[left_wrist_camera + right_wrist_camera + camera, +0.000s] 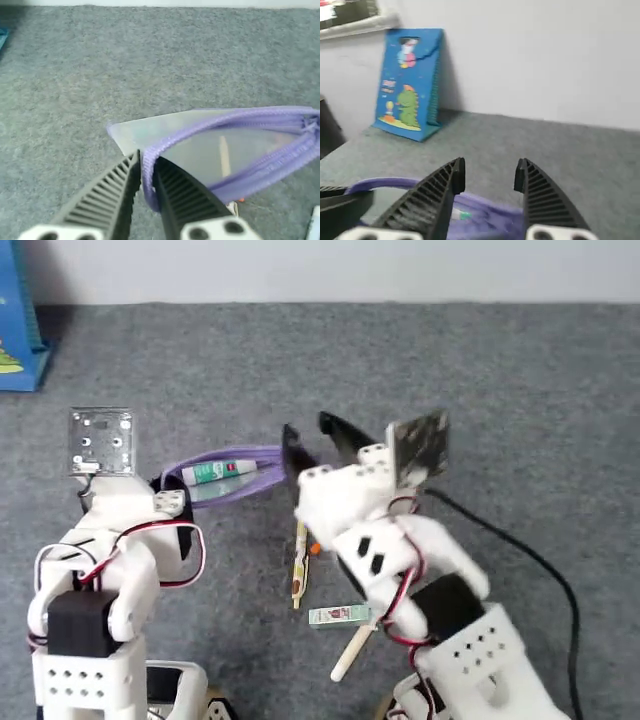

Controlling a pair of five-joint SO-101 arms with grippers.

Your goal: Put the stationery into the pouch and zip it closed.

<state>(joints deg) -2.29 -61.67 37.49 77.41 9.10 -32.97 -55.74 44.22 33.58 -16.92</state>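
Note:
A clear pouch (235, 480) with a purple zipper is held open above the grey cloth, and a white tube with a green label (220, 472) rests in its mouth. My left gripper (145, 172) is shut on the pouch's (225, 145) purple zipper edge at one end. My right gripper (318, 445) hovers open over the other end, nothing between its fingers (440, 195); the pouch (485, 217) is just below it. A wooden pencil (299, 565), a small green-labelled piece (340, 615) and a pale stick (355, 645) lie on the cloth beside the right arm.
A blue gift bag (15, 340) stands at the far left against the wall, also seen as the blue gift bag (410, 82) in the right wrist view. A black cable (520, 550) runs from the right arm across the cloth.

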